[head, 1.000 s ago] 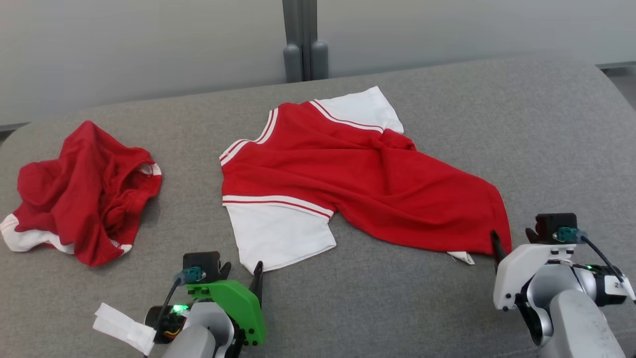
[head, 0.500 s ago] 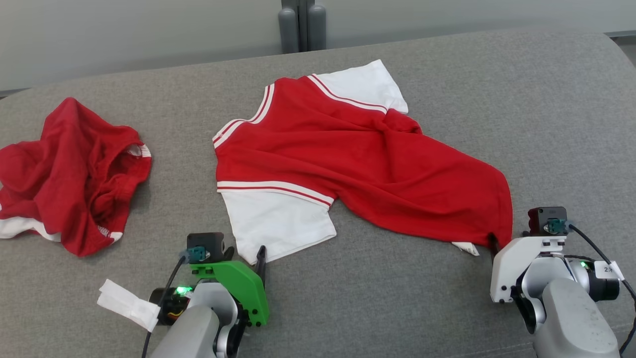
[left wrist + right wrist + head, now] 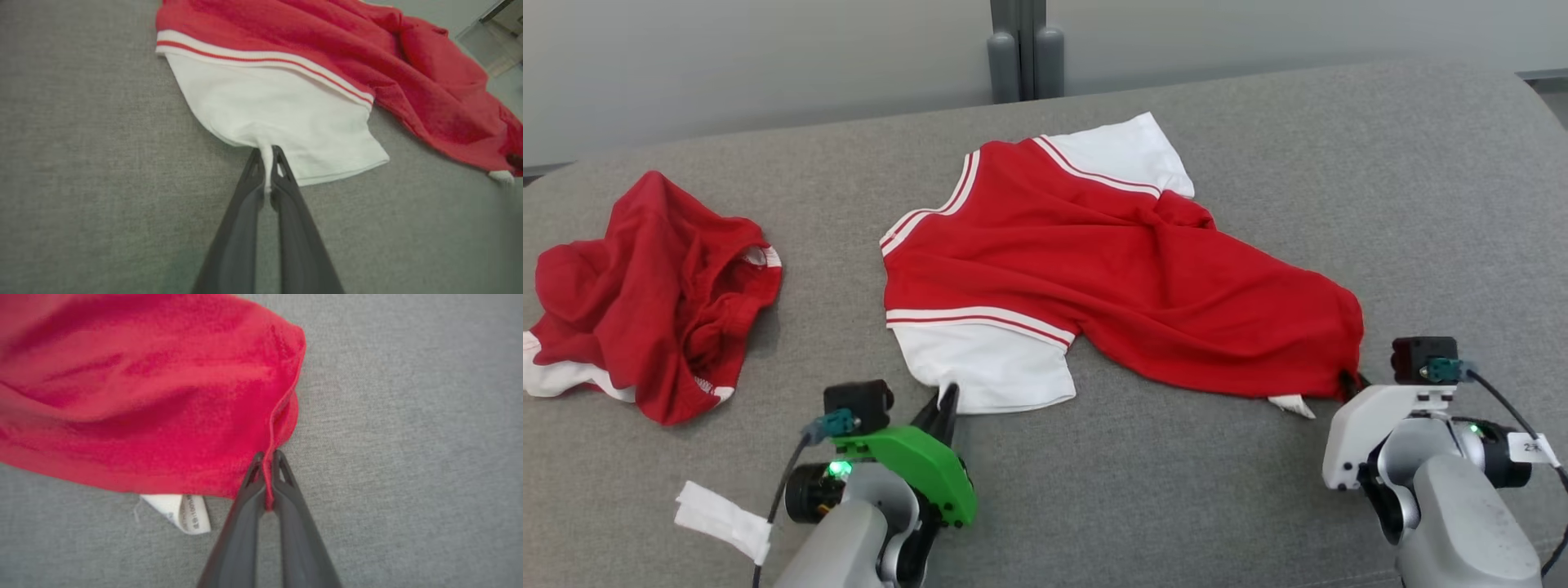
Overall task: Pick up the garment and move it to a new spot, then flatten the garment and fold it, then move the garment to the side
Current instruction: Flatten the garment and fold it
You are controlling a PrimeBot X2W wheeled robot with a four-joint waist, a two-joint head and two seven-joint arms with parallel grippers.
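Surface: wide grey woven cushion (image 3: pixel 1421 204) with rounded far corners. A pale wall (image 3: pixel 727 73) stands behind it and a grey post (image 3: pixel 1027 49) sits at the middle of the far edge.
Left edge: red shorts (image 3: pixel 654 302) with white trim, crumpled in a heap, well apart from the shirt.
Left arm: over the near edge, with a green bracket (image 3: pixel 915 474), a green LED lit, and a white tag (image 3: pixel 723 523) hanging off its left side.
Left gripper (image 3: pixel 267 154): closed, pinching the hem of the near sleeve (image 3: pixel 988 371). A tuck of white cloth is squeezed between the two fingers.
Shirt (image 3: pixel 1094 269): red body, white sleeves, red and white stripes at the seams. It lies on the middle of the cushion, collar toward the left edge and hem toward the right. It's spread out but wrinkled, with a twisted fold just beside the far sleeve (image 3: pixel 1127 155).
Care label (image 3: pixel 1290 404): white, poking out from under the red hem, flat on the cushion, just beside the right gripper.
Right gripper (image 3: pixel 267 455): closed on the near right corner of the red hem. The cloth edge runs down between its fingers.
Right arm: white and silver, at the near right corner.
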